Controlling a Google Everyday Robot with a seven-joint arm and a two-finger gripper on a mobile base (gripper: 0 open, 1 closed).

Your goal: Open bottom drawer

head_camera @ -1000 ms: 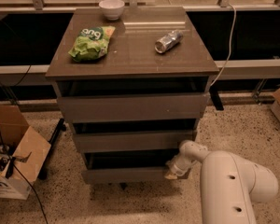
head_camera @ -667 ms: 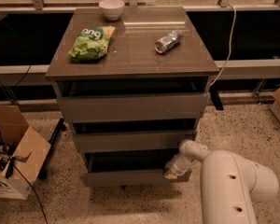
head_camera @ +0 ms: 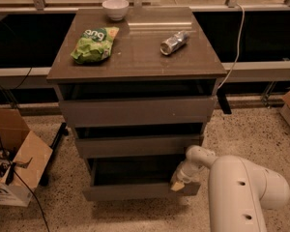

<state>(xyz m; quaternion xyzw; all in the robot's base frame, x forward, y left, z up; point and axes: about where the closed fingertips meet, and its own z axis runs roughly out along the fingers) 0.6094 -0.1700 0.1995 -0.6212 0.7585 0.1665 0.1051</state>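
Shows the bottom drawer [head_camera: 135, 191] lowest of three in the table [head_camera: 135, 62], pulled partway out — dark box visible behind its flat front. Puts the tool [head_camera: 180, 181] at the right end of that front's top edge, white arm [head_camera: 246, 187] reaching in from the lower right. Cannot tell whether spread or pinching there. Up top: white bowl [head_camera: 115, 7], green bag [head_camera: 94, 45], silver can [head_camera: 174, 42] — well apart.
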